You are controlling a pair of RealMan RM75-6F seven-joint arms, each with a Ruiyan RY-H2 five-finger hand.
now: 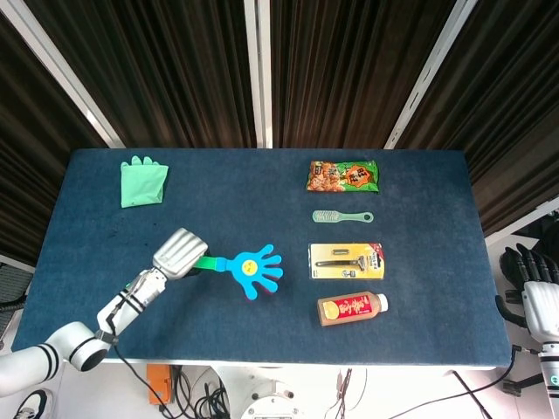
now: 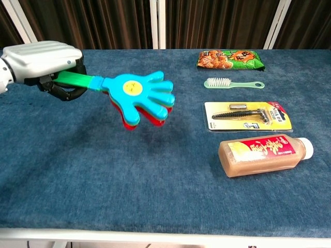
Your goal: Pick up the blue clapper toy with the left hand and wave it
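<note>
Here the left hand (image 2: 44,59) grips the green handle of the blue clapper toy (image 2: 139,98), whose smiley-marked palm juts right of the hand, raised off the desk (image 2: 103,175). Beyond its fingertips lies a bottle (image 2: 264,153) with an unreadable red label. The right hand (image 1: 534,281) hangs off the desk, its grasp unclear.

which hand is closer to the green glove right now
Left. The left hand sits in front of the green glove on the same side of the table, gripping the blue clapper toy. The right hand hangs off the far right edge, well away.
</note>
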